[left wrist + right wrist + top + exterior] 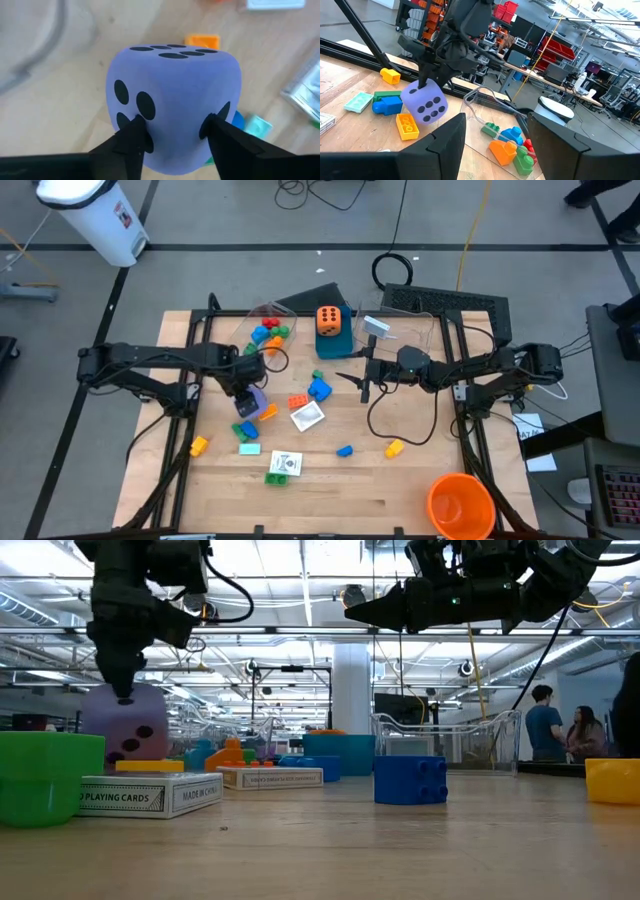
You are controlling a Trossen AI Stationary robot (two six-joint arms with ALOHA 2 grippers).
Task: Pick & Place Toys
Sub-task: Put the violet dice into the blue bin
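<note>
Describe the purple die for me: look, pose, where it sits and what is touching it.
The purple die is a soft-looking, rounded cube in pale lilac with black pips; one face shows six. It is held over the left half of the wooden table, tilted rather than square, beside orange, blue and green bricks. The left gripper comes down from above with a dark finger on each of two opposite faces, pressing its sides. It is lifted off the table.

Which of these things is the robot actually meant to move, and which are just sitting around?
For the job: purple die between the left end effector's fingers, orange die, loose bricks, picture cards.

Lying about: orange cup, clear tub, white bin.
</note>
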